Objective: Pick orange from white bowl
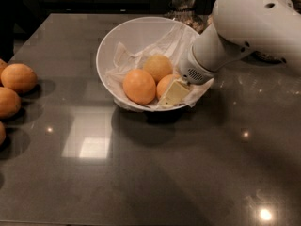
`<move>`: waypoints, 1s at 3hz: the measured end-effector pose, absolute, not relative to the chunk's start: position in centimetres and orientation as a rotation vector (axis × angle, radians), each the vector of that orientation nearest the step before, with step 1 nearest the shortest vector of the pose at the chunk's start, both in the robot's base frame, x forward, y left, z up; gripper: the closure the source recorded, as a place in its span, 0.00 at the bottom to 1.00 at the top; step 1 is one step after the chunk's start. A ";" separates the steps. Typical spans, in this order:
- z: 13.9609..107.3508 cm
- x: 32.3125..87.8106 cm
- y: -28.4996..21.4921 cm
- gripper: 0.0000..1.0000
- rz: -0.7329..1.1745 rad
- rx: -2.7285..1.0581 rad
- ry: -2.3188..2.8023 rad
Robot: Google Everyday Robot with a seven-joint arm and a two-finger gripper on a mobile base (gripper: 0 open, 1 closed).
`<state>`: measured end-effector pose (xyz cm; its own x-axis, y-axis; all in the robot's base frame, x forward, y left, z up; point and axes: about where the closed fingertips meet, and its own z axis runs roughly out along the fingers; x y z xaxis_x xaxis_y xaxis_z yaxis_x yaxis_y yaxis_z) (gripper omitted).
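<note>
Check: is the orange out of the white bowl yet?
No, the orange lies inside the white bowl, the tool reaching in beside it.

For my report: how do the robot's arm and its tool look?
The arm is a smooth, glossy white shell, thick and rounded, with a few small dark holes and a vented collar at the wrist. The tool, inside the large round white bowl, is pale cream and blocky. No cables show.

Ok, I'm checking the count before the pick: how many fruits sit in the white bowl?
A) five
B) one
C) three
C: the white bowl holds the orange, a larger orange fruit and a paler yellowish fruit, with the gripper down inside the bowl right by the orange.
</note>
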<state>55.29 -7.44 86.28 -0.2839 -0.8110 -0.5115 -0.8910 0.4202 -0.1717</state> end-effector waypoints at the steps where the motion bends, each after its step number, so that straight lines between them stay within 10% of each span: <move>1: 85.8 55.4 -7.4 0.36 0.203 -1.438 2.158; 3: 85.5 55.5 -7.5 0.86 0.215 -1.437 2.164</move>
